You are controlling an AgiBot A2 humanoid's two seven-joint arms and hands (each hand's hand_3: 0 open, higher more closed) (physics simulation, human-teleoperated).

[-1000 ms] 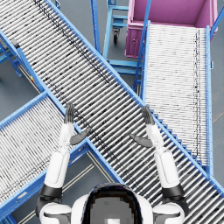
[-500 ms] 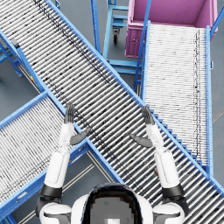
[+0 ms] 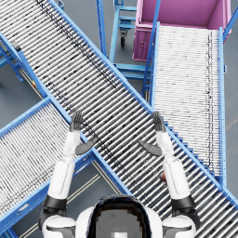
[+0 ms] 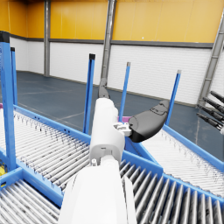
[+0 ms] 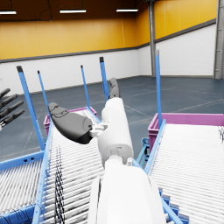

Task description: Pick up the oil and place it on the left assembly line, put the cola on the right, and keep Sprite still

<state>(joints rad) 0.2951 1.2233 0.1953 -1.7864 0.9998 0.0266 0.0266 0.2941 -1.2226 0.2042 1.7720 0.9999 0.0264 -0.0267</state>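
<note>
Item one, my left hand: empty, fingers spread and pointing away from me, thumb turned inward, raised over the near edge of the central conveyor. Item two, my right hand: likewise empty and spread, thumb turned in to face its partner, above the same rollers. The two are well apart, palms facing each other, a posture I judge to be one of readiness: either hand could close on whatever the rollers bring between them. Item three, left assembly line: branches off beside my left arm, rollers bare where visible; intended for the oil. Item four, right assembly line: runs away beside my right arm to a magenta bin; intended for the cola. Items five to seven, oil, cola, Sprite: one bottle is partly in view on the central conveyor, beside my right forearm; I cannot say where the others are. Sorting not yet begun, by my judgement; one bottle is within reach to grasp.
</note>
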